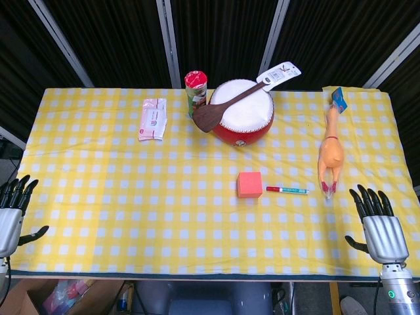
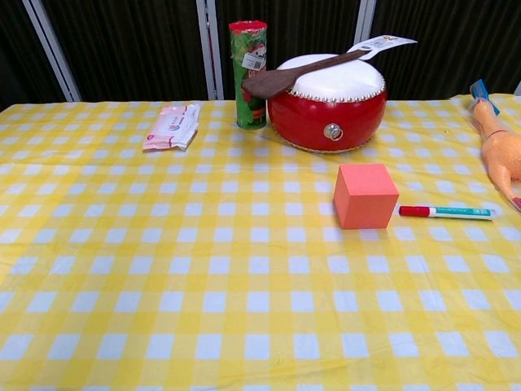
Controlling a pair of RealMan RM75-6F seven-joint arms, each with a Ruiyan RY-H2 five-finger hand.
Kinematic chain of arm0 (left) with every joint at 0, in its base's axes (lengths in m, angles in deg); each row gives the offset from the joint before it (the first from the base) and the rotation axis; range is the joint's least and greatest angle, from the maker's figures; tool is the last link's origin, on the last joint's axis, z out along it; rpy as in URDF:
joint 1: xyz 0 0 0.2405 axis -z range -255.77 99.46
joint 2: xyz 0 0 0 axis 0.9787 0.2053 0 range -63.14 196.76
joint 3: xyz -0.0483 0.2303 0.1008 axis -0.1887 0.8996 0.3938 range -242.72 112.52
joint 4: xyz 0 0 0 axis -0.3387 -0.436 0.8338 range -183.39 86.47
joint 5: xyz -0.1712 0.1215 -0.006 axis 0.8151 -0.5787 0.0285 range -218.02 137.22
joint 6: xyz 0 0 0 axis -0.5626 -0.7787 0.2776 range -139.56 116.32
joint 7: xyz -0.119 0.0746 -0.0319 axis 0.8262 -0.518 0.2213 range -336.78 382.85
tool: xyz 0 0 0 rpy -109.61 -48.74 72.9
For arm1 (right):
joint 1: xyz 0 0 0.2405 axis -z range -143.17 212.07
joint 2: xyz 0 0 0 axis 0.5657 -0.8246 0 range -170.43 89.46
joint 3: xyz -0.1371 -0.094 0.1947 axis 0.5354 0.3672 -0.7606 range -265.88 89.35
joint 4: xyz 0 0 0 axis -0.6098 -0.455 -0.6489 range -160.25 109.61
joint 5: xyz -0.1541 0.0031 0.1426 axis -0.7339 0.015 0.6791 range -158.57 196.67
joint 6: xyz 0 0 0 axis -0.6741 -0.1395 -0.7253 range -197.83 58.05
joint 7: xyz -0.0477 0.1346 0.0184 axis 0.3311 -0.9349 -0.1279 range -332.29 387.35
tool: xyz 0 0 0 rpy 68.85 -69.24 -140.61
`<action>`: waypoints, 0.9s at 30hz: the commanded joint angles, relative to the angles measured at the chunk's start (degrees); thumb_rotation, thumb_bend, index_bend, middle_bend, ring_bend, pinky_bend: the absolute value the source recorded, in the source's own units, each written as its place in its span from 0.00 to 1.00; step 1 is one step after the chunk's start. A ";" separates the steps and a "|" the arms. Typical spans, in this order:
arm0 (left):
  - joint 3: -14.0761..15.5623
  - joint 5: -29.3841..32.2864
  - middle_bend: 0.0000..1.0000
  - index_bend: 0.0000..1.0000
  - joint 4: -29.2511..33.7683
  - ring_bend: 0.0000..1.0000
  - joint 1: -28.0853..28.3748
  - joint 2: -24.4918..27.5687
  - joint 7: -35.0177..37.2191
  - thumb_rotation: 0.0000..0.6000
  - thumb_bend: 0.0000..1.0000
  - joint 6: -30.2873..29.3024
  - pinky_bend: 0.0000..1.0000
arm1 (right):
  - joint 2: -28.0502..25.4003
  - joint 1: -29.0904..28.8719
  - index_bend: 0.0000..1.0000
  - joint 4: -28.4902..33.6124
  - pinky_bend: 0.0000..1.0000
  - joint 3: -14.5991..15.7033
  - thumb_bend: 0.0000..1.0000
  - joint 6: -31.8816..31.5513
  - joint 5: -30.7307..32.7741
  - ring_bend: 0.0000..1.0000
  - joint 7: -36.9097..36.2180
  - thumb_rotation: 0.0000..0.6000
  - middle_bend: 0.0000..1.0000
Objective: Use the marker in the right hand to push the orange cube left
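Right metal hand (image 1: 379, 226) seen spread open at the table's front right corner, nothing held, red-capped white marker (image 1: 287, 190) left untouched beside orange foam cube (image 1: 249, 184), left hand (image 1: 13, 213) likewise open, empty

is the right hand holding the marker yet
No, the marker lies on the tablecloth right of the orange cube, while the right hand rests open, apart from it.

Desk (image 1: 98, 216) under yellow-white checked cloth. Black ribbed wall panels (image 1: 111, 39) behind, pale metal struts (image 1: 169, 42) between. Cardboard box (image 1: 29, 298) on floor below.
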 commanded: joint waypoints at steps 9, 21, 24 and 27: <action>0.21 -0.05 0.00 0.00 0.29 0.00 -0.72 0.36 0.04 1.00 0.00 -0.92 0.00 | 0.20 -0.98 0.00 1.28 0.00 -0.44 0.11 1.91 -0.86 0.00 0.59 1.00 0.00; 0.79 -0.82 0.00 0.00 0.60 0.00 -0.67 1.03 1.47 1.00 0.00 -0.35 0.00 | 2.18 -10.24 0.26 8.06 0.00 -6.71 0.11 13.52 7.78 0.00 9.72 1.00 0.00; 0.95 -0.85 0.00 0.00 0.45 0.00 -0.70 1.35 2.36 1.00 0.00 -0.12 0.00 | 5.22 -13.23 0.29 6.93 0.00 -8.81 0.11 16.32 13.33 0.00 14.62 1.00 0.00; 0.87 -0.50 0.00 0.00 0.24 0.00 -0.81 1.59 3.02 1.00 0.00 -0.07 0.00 | 8.71 -15.91 0.31 5.08 0.00 -10.64 0.11 18.08 19.10 0.00 18.72 1.00 0.02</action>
